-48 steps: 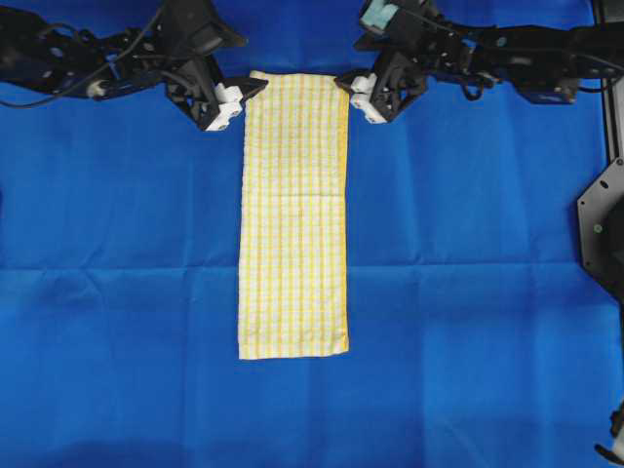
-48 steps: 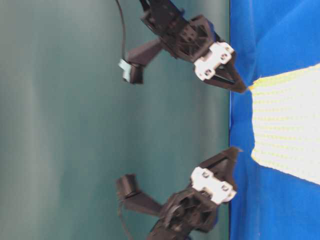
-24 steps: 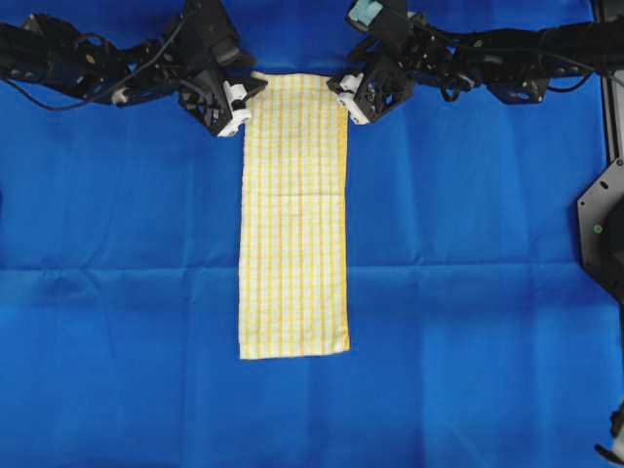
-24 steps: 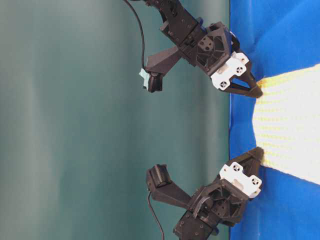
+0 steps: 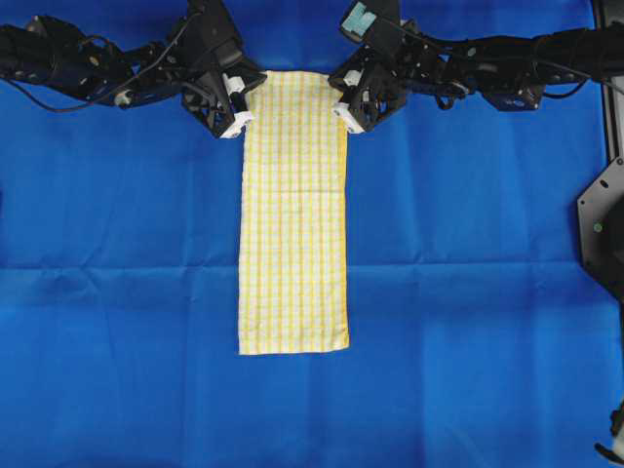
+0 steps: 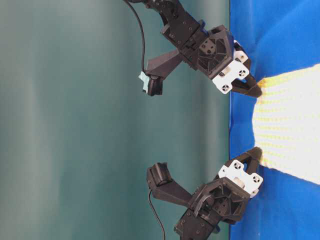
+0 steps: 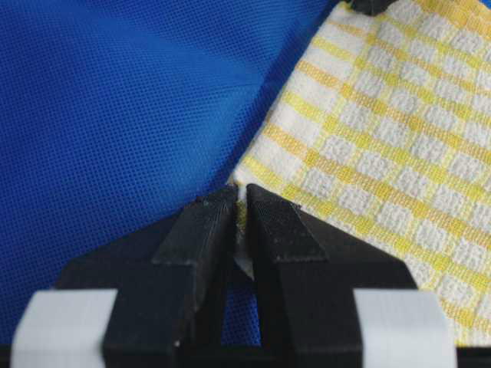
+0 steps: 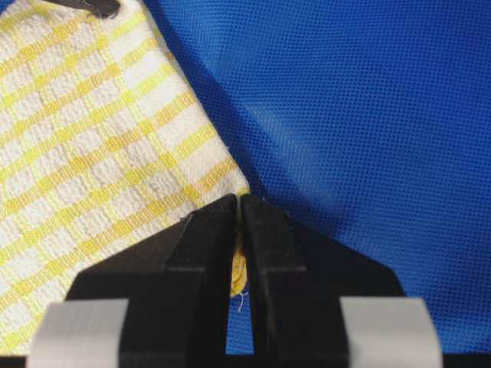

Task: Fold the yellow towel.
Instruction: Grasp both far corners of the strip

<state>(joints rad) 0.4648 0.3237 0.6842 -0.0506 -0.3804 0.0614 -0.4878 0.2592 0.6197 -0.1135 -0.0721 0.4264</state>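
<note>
Blue sheet (image 5: 117, 292) covers the table. Yellow towel (image 5: 292, 214) lies flat along the middle, near end free. At far end, left gripper (image 7: 239, 201) and right gripper (image 8: 238, 205) are each closed on a corner. Risk: grip is thin, so a corner may slip w/ lifting.

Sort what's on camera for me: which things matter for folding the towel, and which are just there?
In the job:
- yellow towel, lying flat
- left gripper, shut on one top corner
- right gripper, shut on the other top corner

Just there:
- blue sheet under the towel
- black bracket at the right edge
</note>
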